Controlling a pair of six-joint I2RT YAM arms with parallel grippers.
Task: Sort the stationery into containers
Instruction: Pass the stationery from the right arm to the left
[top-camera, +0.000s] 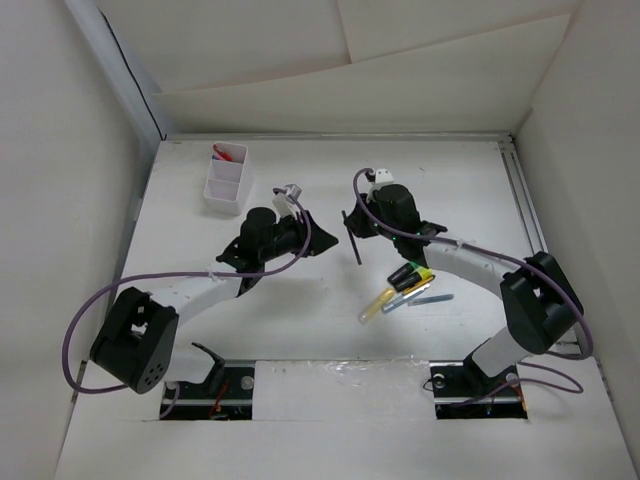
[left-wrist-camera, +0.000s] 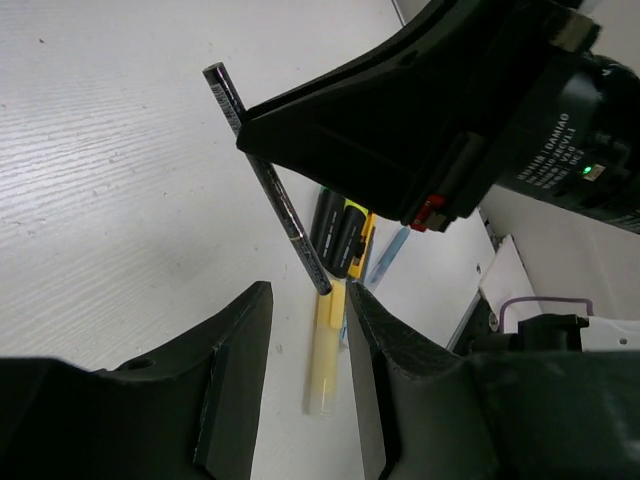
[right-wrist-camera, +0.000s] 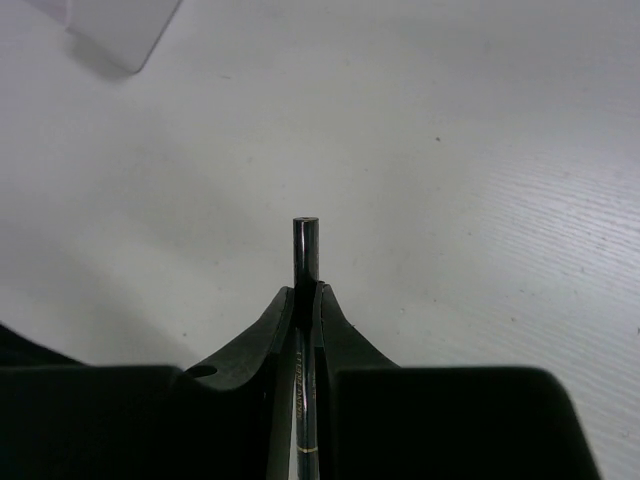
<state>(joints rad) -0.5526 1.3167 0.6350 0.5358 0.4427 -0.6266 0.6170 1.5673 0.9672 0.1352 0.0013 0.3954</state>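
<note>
My right gripper (right-wrist-camera: 306, 293) has the slim dark pen (right-wrist-camera: 305, 250) pinched between its fingers, the glossy barrel jutting past the tips at a slant. A white box (top-camera: 224, 182) with three compartments in a row stands at the far left of the surface (top-camera: 460, 200), and a red pen (top-camera: 229, 153) shows in its farthest compartment. Close to my right arm, a yellow marker (top-camera: 376, 304), a black marker with yellow (top-camera: 410, 275) and a light blue pen (top-camera: 430, 298) lie bunched together, well apart from the box.
</note>
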